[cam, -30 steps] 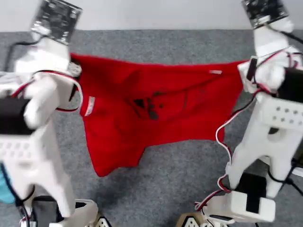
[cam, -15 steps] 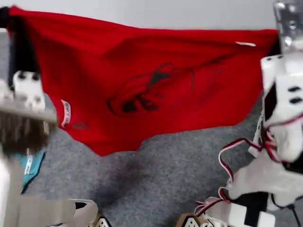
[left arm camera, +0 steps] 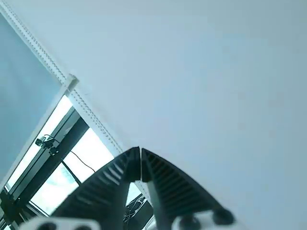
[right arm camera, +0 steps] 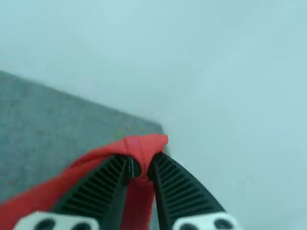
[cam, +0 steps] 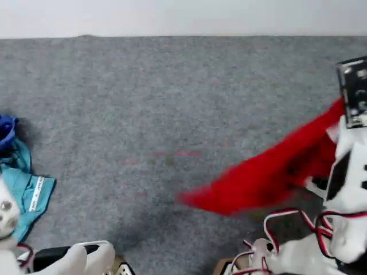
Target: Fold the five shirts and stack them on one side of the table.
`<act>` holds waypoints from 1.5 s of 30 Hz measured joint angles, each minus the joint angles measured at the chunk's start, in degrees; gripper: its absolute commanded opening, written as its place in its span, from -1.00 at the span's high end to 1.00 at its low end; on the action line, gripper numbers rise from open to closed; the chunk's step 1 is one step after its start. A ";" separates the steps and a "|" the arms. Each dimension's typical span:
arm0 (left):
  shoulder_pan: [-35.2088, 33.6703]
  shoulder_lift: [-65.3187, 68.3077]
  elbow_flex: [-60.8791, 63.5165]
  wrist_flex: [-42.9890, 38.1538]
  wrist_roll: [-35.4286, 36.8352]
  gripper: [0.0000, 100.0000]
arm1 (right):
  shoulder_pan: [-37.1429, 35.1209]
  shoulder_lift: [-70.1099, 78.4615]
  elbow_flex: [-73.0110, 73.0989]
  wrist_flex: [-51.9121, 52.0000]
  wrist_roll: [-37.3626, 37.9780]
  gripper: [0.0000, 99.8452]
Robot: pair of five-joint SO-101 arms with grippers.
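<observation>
The red shirt is gripped by the right end effector, whose jaws are closed on a bunched fold at one edge of the cloth. From the right end effector the shirt is drawn out as a long, narrow band over the table. Its long axis slants away from that grip toward the left arm's side and ends in a loose tip. Whether that tip touches the table cannot be told.

The left end effector is closed on nothing and is pointed upward at the ceiling. It is judged to be well apart from the right end effector and from the loose tip.

The shirt is thus carried at one point only, and the right arm is the nearer to it by far. The coming move is judged to turn on this line. If the shirt is to be spread for folding, it would have to be lowered along its own long axis. Otherwise its free end, the part farthest from the right end effector, would have to be taken up by the left arm. A twisted or doubled lie is the risk if it is set down as it hangs.

A teal shirt and a blue shirt are seen crumpled at the side of the table farthest from the right end effector, not yet folded.
</observation>
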 measured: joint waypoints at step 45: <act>1.14 0.70 62.95 0.53 29.19 0.99 | -29.36 23.56 21.89 -23.30 6.07 0.98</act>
